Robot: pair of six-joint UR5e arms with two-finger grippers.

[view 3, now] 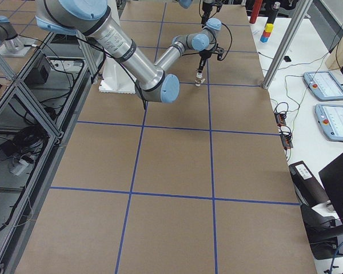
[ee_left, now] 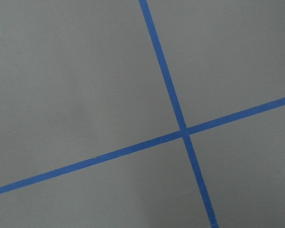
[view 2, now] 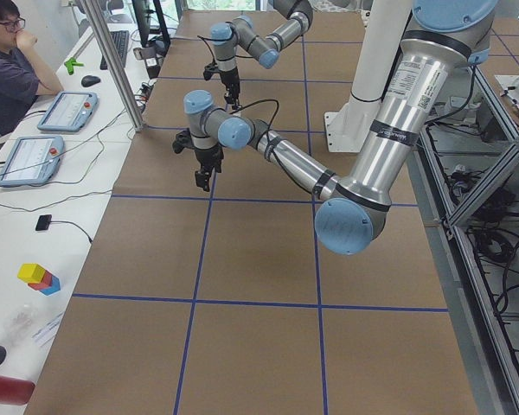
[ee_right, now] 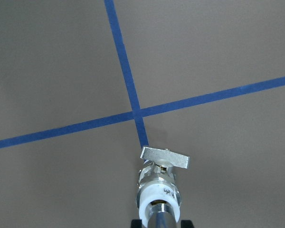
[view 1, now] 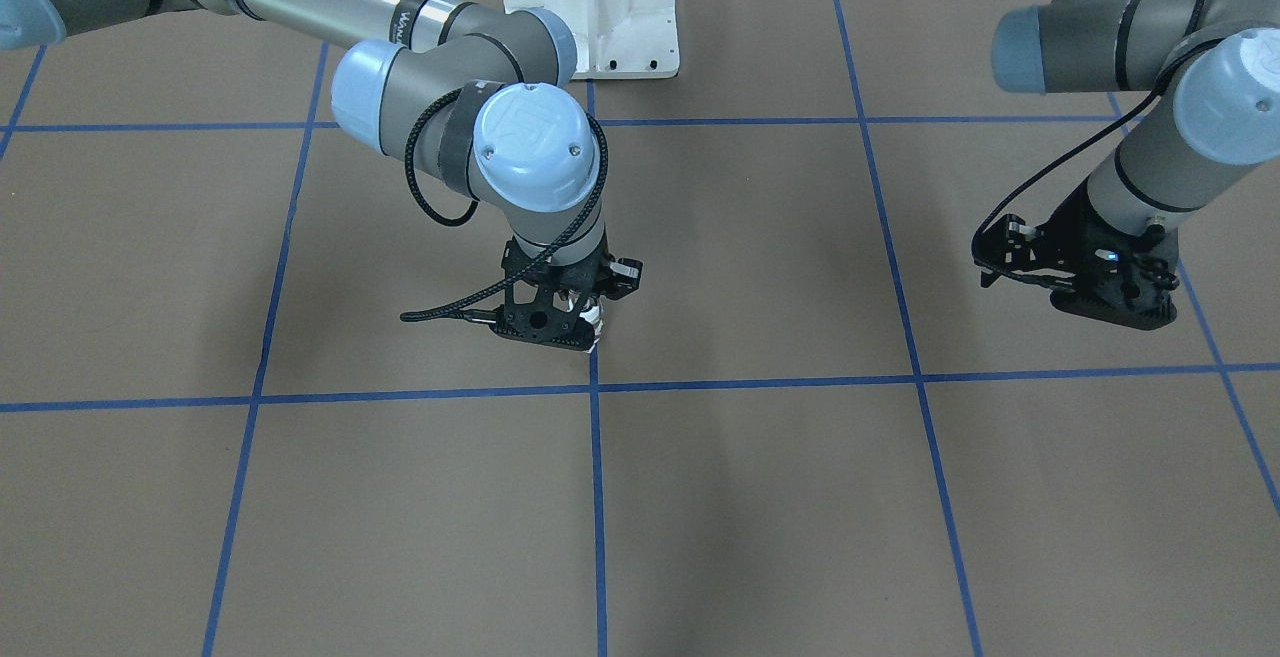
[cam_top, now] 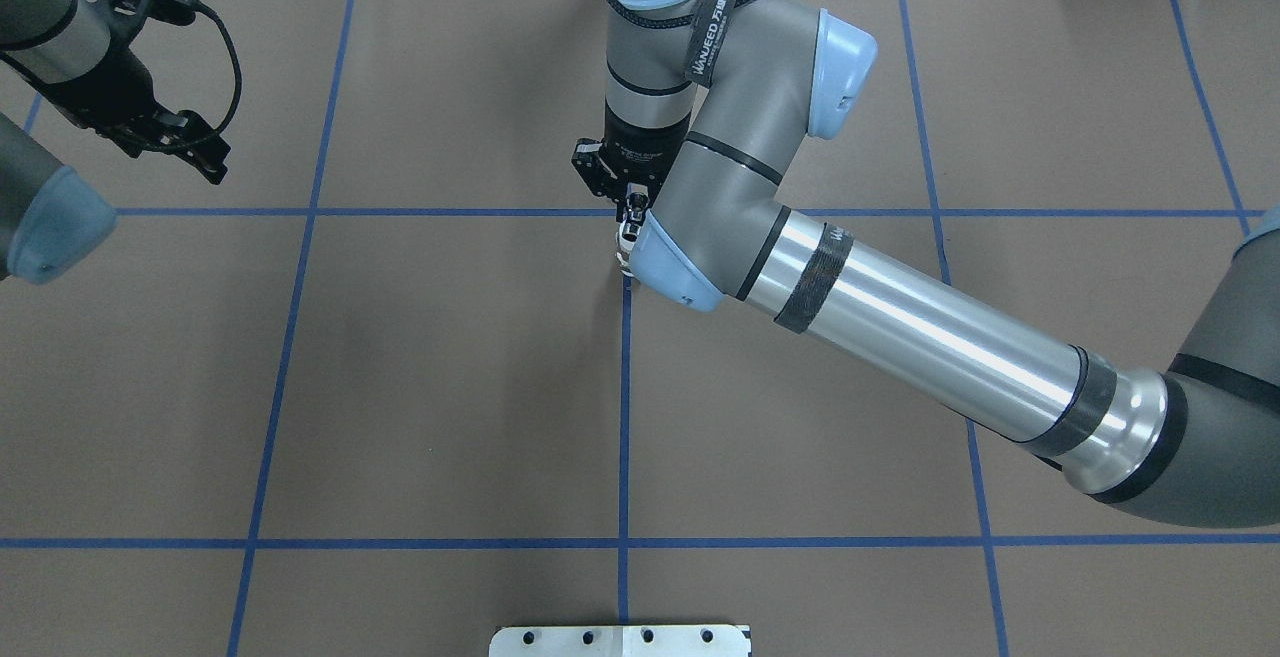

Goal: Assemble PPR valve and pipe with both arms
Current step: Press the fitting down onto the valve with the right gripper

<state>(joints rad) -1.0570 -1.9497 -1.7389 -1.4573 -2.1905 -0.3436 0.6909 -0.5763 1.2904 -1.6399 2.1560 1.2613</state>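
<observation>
My right gripper (ee_right: 160, 224) is clamped on the short silvery metal pipe (ee_right: 160, 216), which looks seated in the white-collared, flat-levered PPR valve (ee_right: 159, 183) just over the blue tape cross (ee_right: 137, 114). I'd keep it straight and lower it gently. My left gripper (cam_top: 195, 142) stands open and empty.

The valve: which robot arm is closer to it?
Right. The right tool holds the valve; the left tool hangs far off to the side, well away from it.
</observation>
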